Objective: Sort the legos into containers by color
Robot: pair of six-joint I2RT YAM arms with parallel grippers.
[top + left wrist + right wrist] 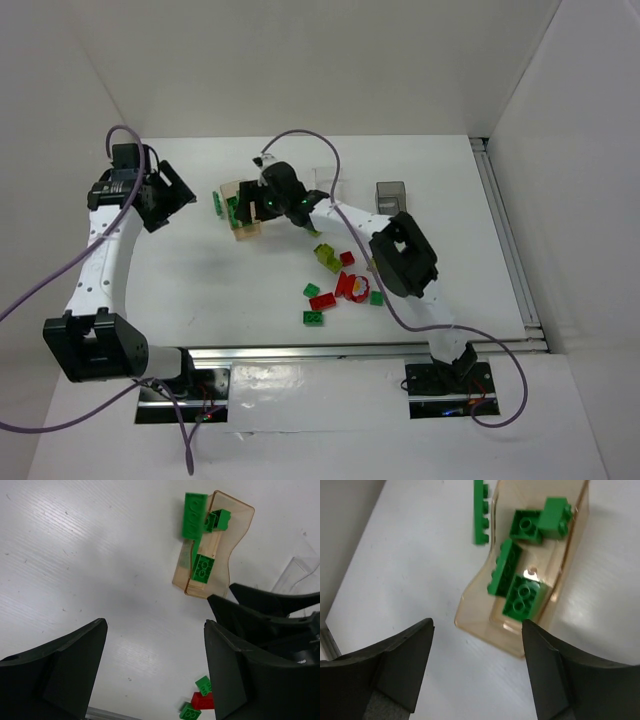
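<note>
The translucent orange-tan bin (245, 232) holds several dark green bricks (522, 596). It also shows in the left wrist view (220, 555) and the right wrist view (485, 615). A long green plate (480, 511) lies just outside its rim. My right gripper (254, 205) hovers over this bin, open and empty (477, 625). My left gripper (178, 196) is open and empty (155, 630), to the left of the bin. Loose yellow-green (326, 256), red (322, 301) and green (314, 318) bricks and a round red piece (353, 288) lie at centre front.
A clear bin (325, 180) and a smoky dark grey bin (390, 192) stand behind the pile, to the right of the orange one. The right arm's elbow (402, 255) hangs beside the pile. White walls enclose the table.
</note>
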